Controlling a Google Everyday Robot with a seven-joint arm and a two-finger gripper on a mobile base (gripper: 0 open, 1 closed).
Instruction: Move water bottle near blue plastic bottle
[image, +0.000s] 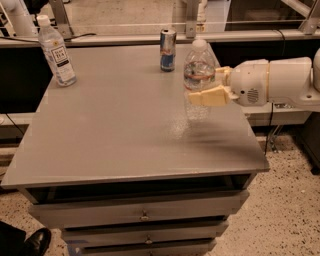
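My tool (202, 84) sits in the right half of the frame, a little above the middle, reaching in from the right edge on the end of my white arm (280, 80). Its two cream-coloured fingers (212, 95) are pinched on the water bottle (199, 64): one lies across the near side of the bottle below the reddish label band, and the other shows just beside the bottle's right edge, higher up. The bottle stands upright in that grip, with its white cap toward the top of the frame. Its clear lower part hangs close over the grey counter (115, 125), and I cannot tell whether the base touches the surface or is a little clear of it (a dark shadow spreads on the counter just below and to the right).

The blue plastic bottle (56, 52) stands upright in the upper left of the frame, near the far left corner of the counter, well apart from the bottle I hold. Its white label with dark print faces the camera.

Between the two, along the far edge of the counter at upper centre, stands a blue and silver can (168, 50), just to the left of the held bottle and a bit farther back.

Below the counter top are grey drawers (145, 215). A dark shoe (36, 241) shows in the lower left corner, on a speckled floor (285, 210).
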